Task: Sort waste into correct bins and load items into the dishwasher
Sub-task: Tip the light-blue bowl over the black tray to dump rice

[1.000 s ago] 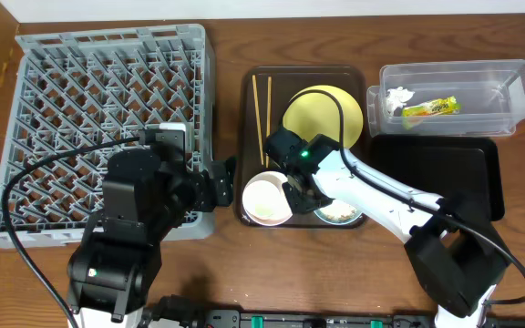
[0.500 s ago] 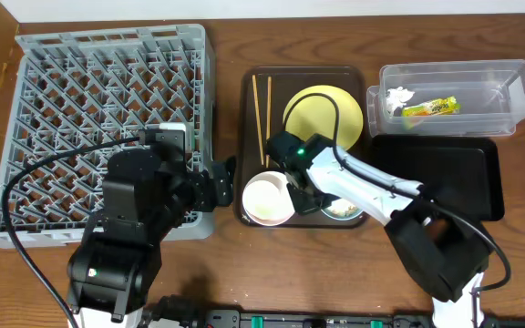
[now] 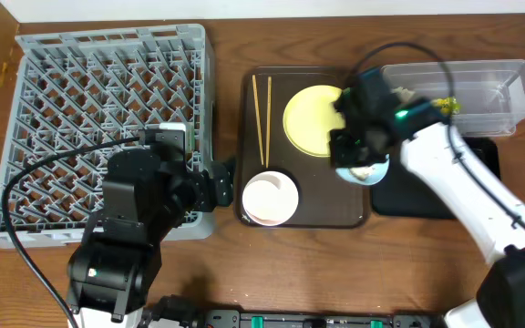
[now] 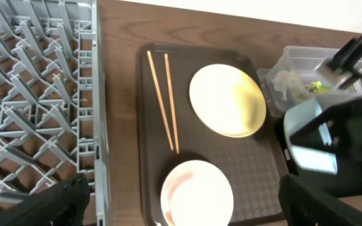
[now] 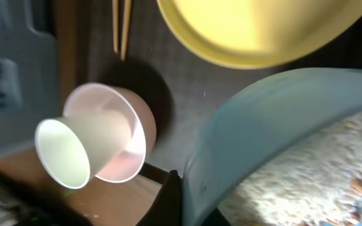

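Right hand (image 3: 352,157) clenched on the light blue bowl (image 3: 373,170), crumbs (image 5: 307,169) inside, centre-right at the black tray's (image 3: 468,173) edge. Left hand (image 3: 219,185) spread wide, empty, left of centre.

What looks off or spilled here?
No spill visible. Only oddity: the small white cup stands nested inside the round white bowl on the dark brown serving tray. Rice-like crumbs sit inside the held light blue bowl.

dark brown wooden table (image 3: 326,273)
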Tool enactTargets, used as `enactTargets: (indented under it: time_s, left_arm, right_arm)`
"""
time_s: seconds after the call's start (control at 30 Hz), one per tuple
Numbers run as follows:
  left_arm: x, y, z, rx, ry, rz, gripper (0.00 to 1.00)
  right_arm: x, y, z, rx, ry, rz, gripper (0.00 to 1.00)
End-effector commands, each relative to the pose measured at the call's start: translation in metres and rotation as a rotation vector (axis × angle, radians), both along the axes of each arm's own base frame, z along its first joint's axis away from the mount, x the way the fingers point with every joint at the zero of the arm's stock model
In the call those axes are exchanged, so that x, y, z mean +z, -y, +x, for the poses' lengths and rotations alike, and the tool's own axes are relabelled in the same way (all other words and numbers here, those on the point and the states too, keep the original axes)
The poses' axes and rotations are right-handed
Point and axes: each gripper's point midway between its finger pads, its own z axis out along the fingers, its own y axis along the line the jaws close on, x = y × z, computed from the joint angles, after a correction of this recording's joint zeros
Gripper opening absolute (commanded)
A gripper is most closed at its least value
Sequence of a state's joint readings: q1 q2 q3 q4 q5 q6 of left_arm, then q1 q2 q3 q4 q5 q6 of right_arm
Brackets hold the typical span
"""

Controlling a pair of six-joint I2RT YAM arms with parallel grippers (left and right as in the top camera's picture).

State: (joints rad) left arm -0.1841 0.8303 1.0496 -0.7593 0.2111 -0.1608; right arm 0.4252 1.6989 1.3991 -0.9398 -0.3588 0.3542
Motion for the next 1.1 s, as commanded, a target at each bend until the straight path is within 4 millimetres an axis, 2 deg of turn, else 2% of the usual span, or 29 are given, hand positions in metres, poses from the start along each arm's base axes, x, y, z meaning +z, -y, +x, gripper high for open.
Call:
enactTargets:
  time_s: [0.0, 0.13, 0.2, 0.27, 0.33, 0.47, 0.5, 0.57, 0.87, 0.97, 1.0, 1.07]
  left_arm:
    - [0.008, 0.001, 0.000, 0.000, 0.017, -0.013, 0.96]
    - [0.008, 0.001, 0.000, 0.000, 0.017, -0.013, 0.96]
    - [0.008, 0.001, 0.000, 0.000, 0.018, -0.014, 0.96]
    - [0.008, 0.001, 0.000, 0.000, 0.018, -0.014, 0.96]
    - [0.008, 0.001, 0.000, 0.000, 0.017, -0.013, 0.96]
    - [0.008, 0.001, 0.000, 0.000, 0.017, -0.013, 0.96]
    - [0.008, 0.001, 0.000, 0.000, 0.018, -0.014, 0.96]
    - [0.008, 0.001, 0.000, 0.000, 0.018, -0.014, 0.96]
    - [0.008, 0.001, 0.000, 0.000, 0.017, -0.013, 0.96]
    - [0.008, 0.001, 0.000, 0.000, 0.017, -0.013, 0.96]
    - [0.008, 0.001, 0.000, 0.000, 0.018, -0.014, 0.96]
    - [0.008, 0.001, 0.000, 0.000, 0.017, -0.013, 0.96]
  right_arm:
    - [0.007, 0.004, 0.003, 0.057, -0.042, 0.222, 0.01]
    - [0.016, 0.027, 0.016, 0.004, -0.057, 0.550, 0.01]
    - [0.009, 0.041, 0.017, -0.036, -0.067, 0.592, 0.01]
    - [-0.008, 0.061, 0.014, -0.095, -0.083, 0.598, 0.01]
    - [-0.013, 0.070, 0.012, -0.080, -0.040, 0.665, 0.01]
    - [0.005, 0.081, 0.010, -0.009, 0.096, 0.881, 0.01]
    - [0.018, 0.085, 0.007, 0.046, 0.159, 0.970, 0.01]
    - [0.032, 0.092, 0.004, 0.095, 0.222, 1.055, 0.01]
    - [0.029, 0.108, 0.009, 0.038, 0.236, 1.039, 0.01]
    - [0.008, 0.112, 0.015, -0.036, 0.203, 0.930, 0.01]
    - [-0.007, 0.117, 0.019, -0.103, 0.160, 0.858, 0.01]
    - [-0.005, 0.117, 0.017, -0.113, 0.141, 0.878, 0.01]
